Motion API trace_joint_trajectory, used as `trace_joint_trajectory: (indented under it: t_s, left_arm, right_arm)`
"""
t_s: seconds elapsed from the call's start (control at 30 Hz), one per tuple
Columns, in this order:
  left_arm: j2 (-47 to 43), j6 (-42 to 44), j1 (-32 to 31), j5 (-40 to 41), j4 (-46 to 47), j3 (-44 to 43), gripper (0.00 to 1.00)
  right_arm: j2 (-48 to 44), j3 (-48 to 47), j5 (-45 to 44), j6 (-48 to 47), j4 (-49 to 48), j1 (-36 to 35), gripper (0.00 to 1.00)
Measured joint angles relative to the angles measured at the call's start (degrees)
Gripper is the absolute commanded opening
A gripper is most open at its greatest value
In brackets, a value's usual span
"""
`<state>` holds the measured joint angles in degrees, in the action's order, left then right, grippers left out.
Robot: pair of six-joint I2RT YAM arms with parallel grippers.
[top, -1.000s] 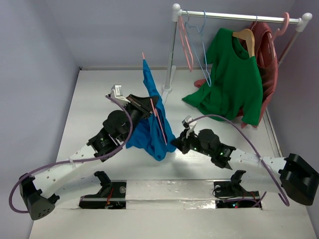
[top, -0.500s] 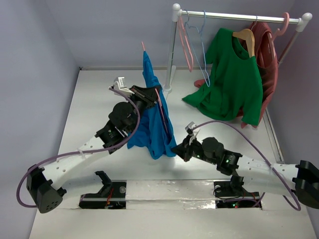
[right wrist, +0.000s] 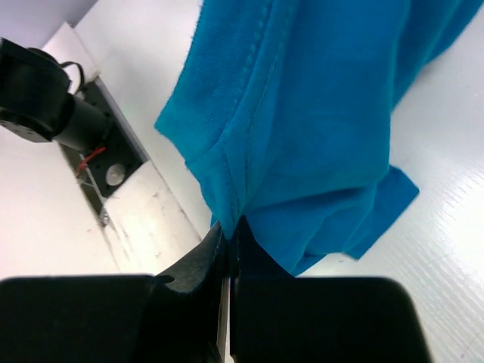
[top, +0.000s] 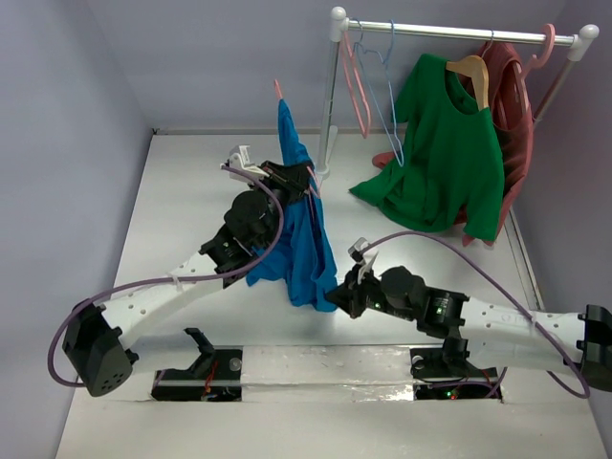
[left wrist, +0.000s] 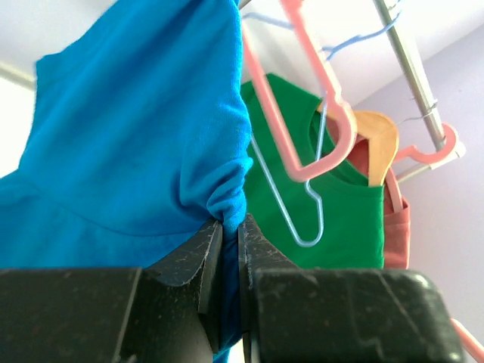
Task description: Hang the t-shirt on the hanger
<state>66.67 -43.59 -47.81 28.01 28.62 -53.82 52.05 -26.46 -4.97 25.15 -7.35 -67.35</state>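
Observation:
The bright blue t-shirt (top: 304, 244) hangs bunched between my two grippers above the table. The pale-pink hanger's hook (top: 278, 89) pokes out of the shirt's top; another part of the hanger shows beside my left gripper's fingers. My left gripper (top: 308, 182) is shut on a fold near the shirt's top, as the left wrist view shows (left wrist: 231, 227) with blue cloth (left wrist: 136, 136) pinched between the jaws. My right gripper (top: 335, 292) is shut on the shirt's lower edge; in the right wrist view (right wrist: 231, 223) a seam of the blue cloth (right wrist: 318, 113) runs into the jaws.
A white clothes rack (top: 459, 33) stands at the back right. It holds another pink hanger (top: 356, 91), a light-blue wire hanger (top: 387, 96), a green t-shirt (top: 445, 153) on a wooden hanger (top: 470, 72) and a dark red garment (top: 514, 115). Walls close in on three sides.
My left gripper has carried the shirt's top to the right and back, nearer the rack's post. My right gripper has moved slightly left and nearer, still at the shirt's bottom.

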Motion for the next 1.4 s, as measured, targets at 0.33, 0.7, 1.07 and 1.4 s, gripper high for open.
trace_joint_trajectory:
  t_s: [0.33, 0.7, 1.07, 1.4]
  left_arm:
    - [-2.8, -10.9, 0.3, -5.4, 3.8, 18.6, 0.00]
    - [-4.8, -17.8, 0.4, -10.8, 5.7, 24.5, 0.00]
    - [-3.9, -19.7, 0.4, -11.8, 8.3, 26.4, 0.00]
    - [-4.0, -20.2, 0.4, -12.0, 7.9, 26.4, 0.00]
  right_arm:
    - [11.5, -7.3, -3.7, 5.1, 3.6, -0.8, 0.00]
    - [20.7, -12.0, -6.6, 8.2, 13.5, -1.1, 0.53]
    - [14.8, -22.6, -12.7, 6.0, 18.5, -0.8, 0.41]
    - [26.6, -27.4, -19.8, 4.1, 17.3, 2.6, 0.36]
